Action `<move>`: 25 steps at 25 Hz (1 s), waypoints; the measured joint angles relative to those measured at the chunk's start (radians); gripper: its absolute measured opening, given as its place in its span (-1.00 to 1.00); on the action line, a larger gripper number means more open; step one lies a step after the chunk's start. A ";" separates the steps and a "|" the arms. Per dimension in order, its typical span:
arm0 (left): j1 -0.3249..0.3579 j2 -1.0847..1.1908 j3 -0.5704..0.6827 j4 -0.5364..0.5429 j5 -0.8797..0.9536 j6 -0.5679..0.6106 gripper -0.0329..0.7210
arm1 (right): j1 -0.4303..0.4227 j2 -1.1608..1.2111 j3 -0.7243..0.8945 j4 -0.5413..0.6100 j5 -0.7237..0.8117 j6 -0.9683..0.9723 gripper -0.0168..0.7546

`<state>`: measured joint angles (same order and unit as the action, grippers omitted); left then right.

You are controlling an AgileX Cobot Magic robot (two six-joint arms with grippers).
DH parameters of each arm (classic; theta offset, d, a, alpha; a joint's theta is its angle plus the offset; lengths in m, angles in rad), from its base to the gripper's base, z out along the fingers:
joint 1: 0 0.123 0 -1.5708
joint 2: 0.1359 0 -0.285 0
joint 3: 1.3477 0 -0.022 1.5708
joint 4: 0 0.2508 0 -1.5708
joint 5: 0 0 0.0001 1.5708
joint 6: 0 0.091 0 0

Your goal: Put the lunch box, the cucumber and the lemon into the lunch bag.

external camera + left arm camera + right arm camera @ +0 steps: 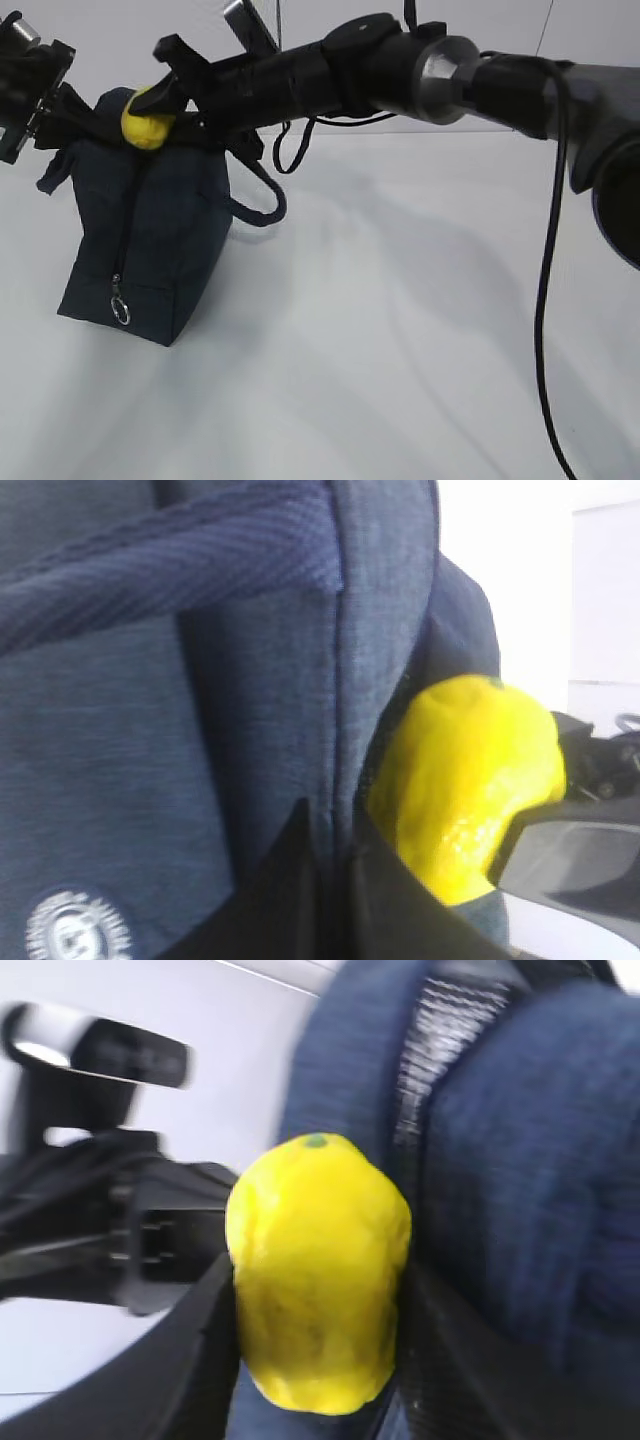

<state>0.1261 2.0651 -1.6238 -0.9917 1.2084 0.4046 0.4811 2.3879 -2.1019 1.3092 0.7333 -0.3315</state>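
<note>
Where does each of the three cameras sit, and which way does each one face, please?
Exterior view: in front of the table, slanting down at the lunch bag; both arms show, the right gripper holding the lemon.
Left wrist view: tight against the bag's side, facing the fabric and logo; dark fingers at the bottom edge.
Right wrist view: just above the bag's top, facing the lemon between its fingers.
All three views share lemon and bag.

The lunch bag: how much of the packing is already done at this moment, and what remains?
No lunch box or cucumber shows on the table, so they may already be inside, though the bag's interior is hidden. In hand: the right gripper holds the lemon at the top of the lunch bag, whose edge the left gripper pinches. Left: releasing the lemon inside.
</note>
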 joint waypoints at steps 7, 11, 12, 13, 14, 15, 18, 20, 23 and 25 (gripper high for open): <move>0.054 0.000 0.000 0.000 0.004 0.002 -0.95 | 0.000 0.013 -0.001 -0.142 0.017 0.006 -0.06; 0.067 0.000 0.000 0.000 0.004 0.002 -0.95 | 0.000 0.013 -0.002 -0.233 0.026 0.039 -0.05; 0.066 0.000 0.000 0.000 0.004 0.002 -0.95 | 0.000 0.013 -0.002 -0.242 0.026 0.041 -0.03; 0.066 0.000 0.000 0.000 0.004 0.002 -0.95 | 0.000 0.013 -0.002 -0.246 0.028 0.042 0.00; 0.066 0.000 0.000 0.000 0.004 0.002 -0.95 | 0.000 0.013 -0.002 -0.250 0.028 0.045 0.04; 0.066 0.000 0.000 0.000 0.004 0.002 -0.95 | 0.000 0.013 -0.002 -0.251 0.028 0.045 0.09; 0.066 0.000 0.000 0.000 0.004 0.002 -0.95 | 0.000 0.013 -0.002 -0.252 0.032 0.045 0.26; 0.066 0.002 0.000 0.000 0.004 0.002 -0.95 | 0.000 0.013 -0.002 -0.244 0.034 0.045 0.33; 0.066 0.002 0.000 0.000 0.004 0.004 -0.95 | 0.000 0.013 -0.004 -0.230 0.039 0.045 0.36; 0.066 0.002 0.000 0.000 0.004 0.004 -0.95 | 0.000 0.013 -0.010 -0.218 0.046 0.045 0.36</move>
<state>0.1923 2.0666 -1.6238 -0.9917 1.2122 0.4081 0.4811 2.4004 -2.1116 1.0907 0.7796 -0.2865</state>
